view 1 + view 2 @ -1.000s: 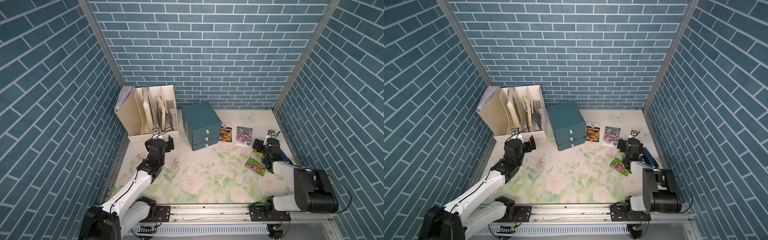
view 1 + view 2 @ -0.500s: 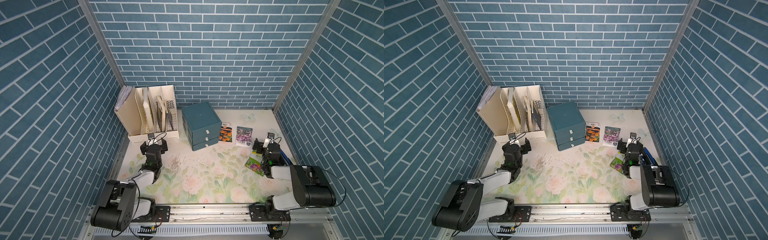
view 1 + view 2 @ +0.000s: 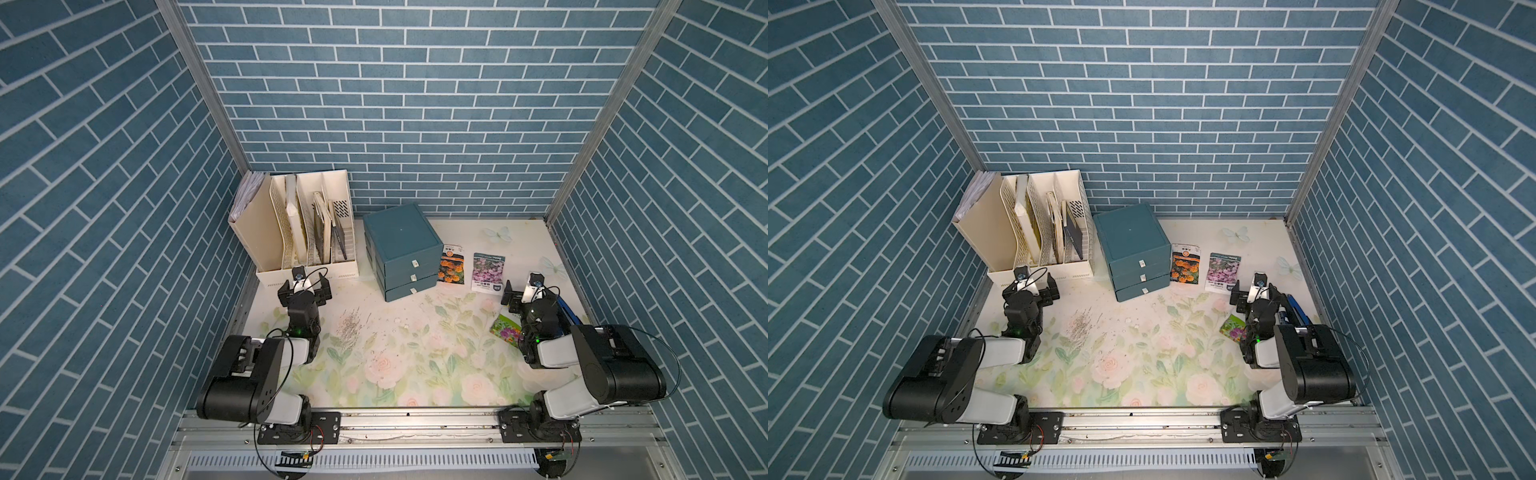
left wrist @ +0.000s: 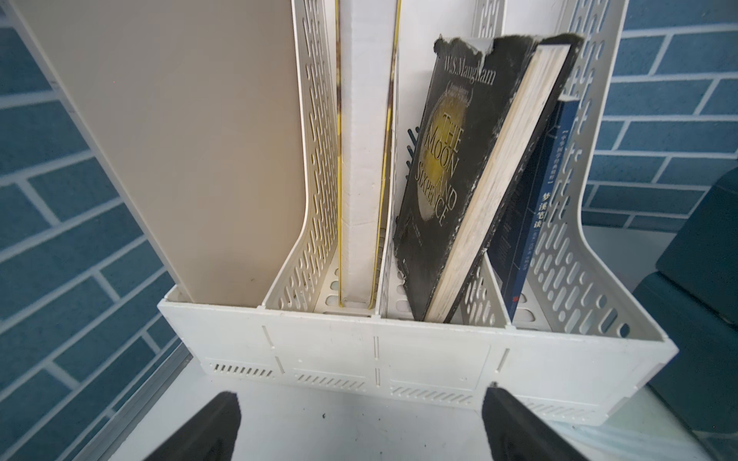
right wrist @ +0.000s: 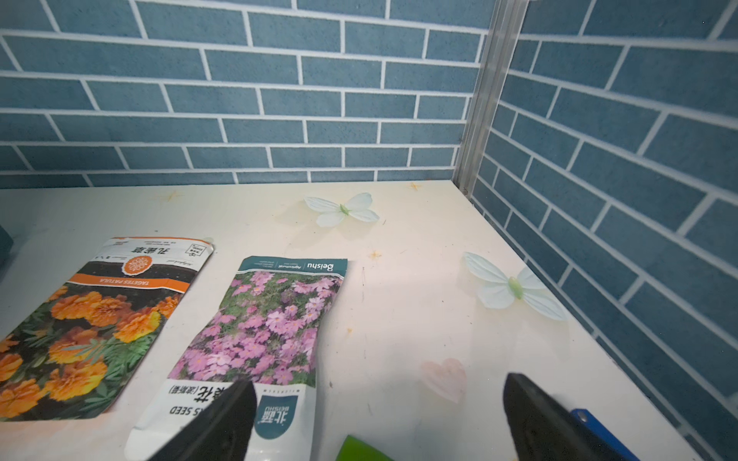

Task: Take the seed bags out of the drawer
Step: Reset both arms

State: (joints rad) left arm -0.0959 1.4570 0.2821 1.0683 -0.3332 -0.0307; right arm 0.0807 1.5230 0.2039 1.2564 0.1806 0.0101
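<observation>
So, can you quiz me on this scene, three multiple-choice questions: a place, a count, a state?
1. Where is the orange seed bag? A) on top of the drawer chest B) on the table beside the chest C) in a gripper
2. How many seed bags lie on the table? A) one B) three C) five
3. The right gripper is: A) open, empty B) shut, empty C) shut on a bag
1 B: it lies flat by the chest. 2 B: orange, purple-pink seed bag, green seed bag. 3 A: fingers apart, nothing between.
</observation>
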